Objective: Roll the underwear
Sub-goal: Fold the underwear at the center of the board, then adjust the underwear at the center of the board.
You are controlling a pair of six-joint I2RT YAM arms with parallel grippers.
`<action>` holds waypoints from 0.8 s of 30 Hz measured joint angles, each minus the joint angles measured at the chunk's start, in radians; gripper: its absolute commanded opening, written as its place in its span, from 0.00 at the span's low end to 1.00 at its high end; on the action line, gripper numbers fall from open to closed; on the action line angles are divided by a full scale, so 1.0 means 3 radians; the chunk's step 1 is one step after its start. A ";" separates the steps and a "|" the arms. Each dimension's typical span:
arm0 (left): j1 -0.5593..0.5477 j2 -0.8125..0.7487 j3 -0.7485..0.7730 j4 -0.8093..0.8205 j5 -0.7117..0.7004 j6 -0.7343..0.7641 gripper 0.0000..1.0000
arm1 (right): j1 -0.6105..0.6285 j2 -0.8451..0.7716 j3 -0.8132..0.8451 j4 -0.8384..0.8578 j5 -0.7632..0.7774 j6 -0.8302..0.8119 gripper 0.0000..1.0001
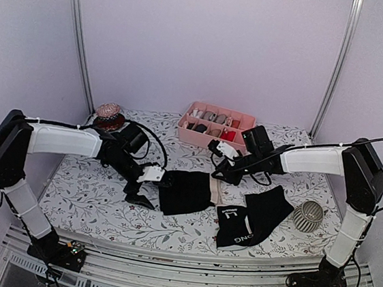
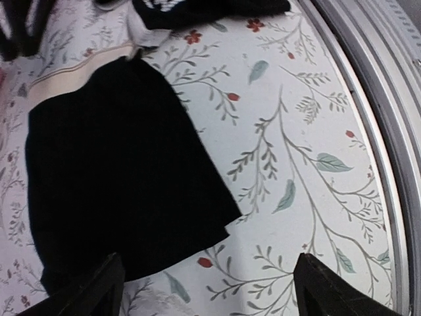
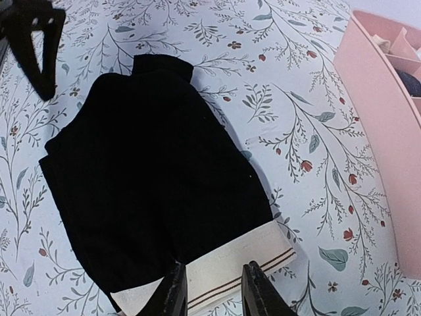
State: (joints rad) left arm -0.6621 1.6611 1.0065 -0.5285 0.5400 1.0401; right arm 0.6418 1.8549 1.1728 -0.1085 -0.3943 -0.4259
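The underwear with the beige waistband lies flat and folded mid-table, its waistband toward the right arm. My left gripper is open just off the fabric's left end, with tablecloth and the fabric's edge showing between the fingers. My right gripper hangs over the beige waistband. Its jaws are a little apart and the band lies flat beneath them. The second underwear, black with white letters, lies crumpled near the front right and shows at the top of the left wrist view.
A pink divided tray with small fabric bundles stands at the back; its wall is close on the right. A ribbed grey cup lies at the right. A reddish object sits back left. The metal rail marks the table's front edge.
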 measured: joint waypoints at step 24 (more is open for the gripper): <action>0.0676 0.1073 0.0964 0.0671 -0.0710 -0.1417 0.77 | 0.0538 0.0328 0.0075 -0.0193 0.0676 0.0910 0.12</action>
State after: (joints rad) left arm -0.4591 1.9831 1.2957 -0.3271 0.3271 0.6151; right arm 0.8032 1.9533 1.1954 -0.1665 -0.1913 -0.1528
